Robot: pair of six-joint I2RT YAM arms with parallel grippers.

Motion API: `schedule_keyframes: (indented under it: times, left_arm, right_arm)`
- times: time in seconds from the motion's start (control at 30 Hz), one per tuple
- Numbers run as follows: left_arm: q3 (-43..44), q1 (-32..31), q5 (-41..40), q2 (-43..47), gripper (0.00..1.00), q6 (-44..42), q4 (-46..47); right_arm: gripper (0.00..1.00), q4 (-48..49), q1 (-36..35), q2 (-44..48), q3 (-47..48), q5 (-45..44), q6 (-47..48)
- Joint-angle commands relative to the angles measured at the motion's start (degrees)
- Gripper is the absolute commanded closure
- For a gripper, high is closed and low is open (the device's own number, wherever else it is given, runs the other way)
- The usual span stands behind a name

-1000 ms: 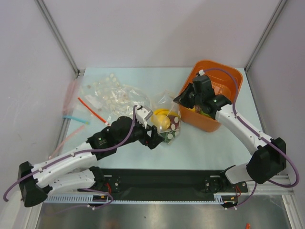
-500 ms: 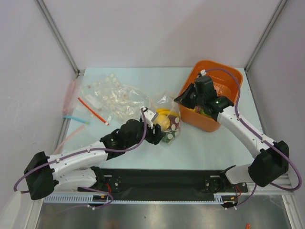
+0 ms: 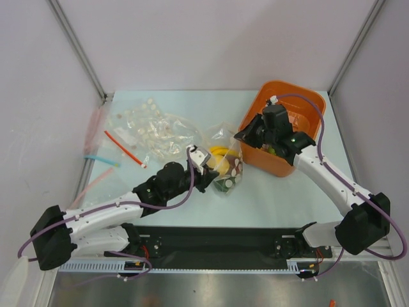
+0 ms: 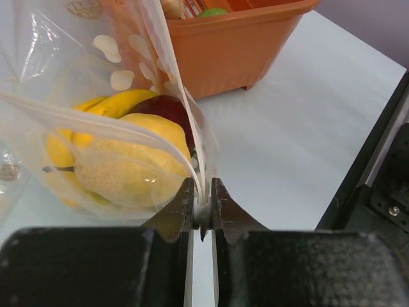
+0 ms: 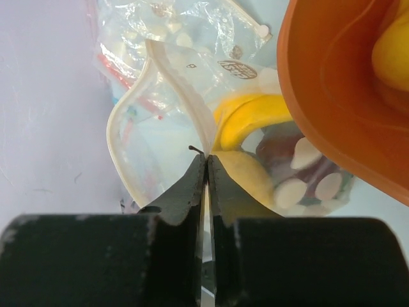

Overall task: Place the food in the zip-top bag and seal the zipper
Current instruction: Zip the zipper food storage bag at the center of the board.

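Here the left pincer (image 4: 202, 195) pinches an edge of the zip-top bag (image 4: 121, 80), with banana (image 4: 118, 102), pear (image 4: 128, 163) and dark apple (image 4: 171, 110) inside just beyond its tips. The right pincer (image 5: 206, 160) is closed on the bag's zipper (image 5: 182, 89); the orange basket (image 5: 332, 109) at its right holds yellow fruit (image 5: 393, 51).

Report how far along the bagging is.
Done: a banana, a pear and an apple lie inside the bag. In hand: the left gripper and the right gripper each pinch the bag's mouth edge, and the mouth gapes open. Left: some food lies in the basket, and the zipper is unsealed.
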State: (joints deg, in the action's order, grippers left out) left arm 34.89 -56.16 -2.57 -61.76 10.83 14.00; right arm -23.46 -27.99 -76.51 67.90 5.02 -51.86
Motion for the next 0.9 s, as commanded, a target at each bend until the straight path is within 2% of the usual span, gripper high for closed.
schedule_keyframes:
  times: [0.0,0.03,0.07,0.1,0.17,0.23,0.33,0.4,0.43,0.47,0.53,0.6,0.7,0.87]
  left_arm:
    - [-0.71,2.27,2.13,5.41,1.0,-3.71,1.21]
    - [-0.62,2.89,3.78,6.46,1.0,-4.49,-0.53]
    - [-0.53,3.6,4.58,7.34,1.0,-4.85,-1.51]
    - [-0.44,5.08,6.68,9.44,1.0,-5.2,-2.48]
    - [-0.35,6.67,9.32,11.21,1.0,-6.43,-5.03]
    - [0.17,8.08,11.26,13.15,1.0,-7.57,-8.19]
    - [1.14,8.79,13.73,14.47,1.0,-9.07,-12.23]
    - [1.32,8.79,14.6,14.82,1.0,-10.12,-13.55]
    - [1.4,8.88,15.39,15.26,1.0,-10.65,-13.73]
    - [1.49,8.88,16.1,15.52,1.0,-10.65,-15.21]
    - [1.93,8.88,16.37,16.05,1.0,-13.02,-16.63]
    - [2.37,9.05,16.89,16.23,1.0,-13.9,-18.12]
    - [3.69,9.23,18.56,16.49,0.99,-16.1,-20.49]
    - [4.13,9.32,19.18,17.02,1.0,-17.68,-22.0]
  right_arm:
    - [0.91,2.46,0.13,1.54,1.18,1.39,3.41]
    - [0.81,2.46,0.04,1.37,1.36,3.23,4.99]
    - [0.6,2.46,0.04,1.36,1.97,4.12,6.49]
    - [0.52,2.28,0.04,1.36,2.24,5.08,9.72]
    - [0.43,1.93,-0.05,1.36,2.85,7.89,13.25]
    - [0.43,1.85,0.04,1.36,3.9,11.4,18.69]
    - [0.4,-0.79,-0.05,0.93,6.71,12.38,21.53]
    - [0.32,-2.98,-0.92,0.4,8.82,12.91,24.6]
    - [0.24,-3.6,-1.45,0.05,10.66,13.09,28.44]
    - [0.22,-3.95,-3.02,0.22,11.28,13.35,30.83]
    - [0.21,-2.39,-3.83,0.92,10.77,15.62,36.19]
    - [0.24,0.08,-3.57,1.36,9.71,17.39,39.98]
    - [0.28,-1.4,-3.74,-1.35,11.28,20.03,44.45]
    - [0.21,-6.23,-3.83,-6.8,16.37,10.38,48.08]
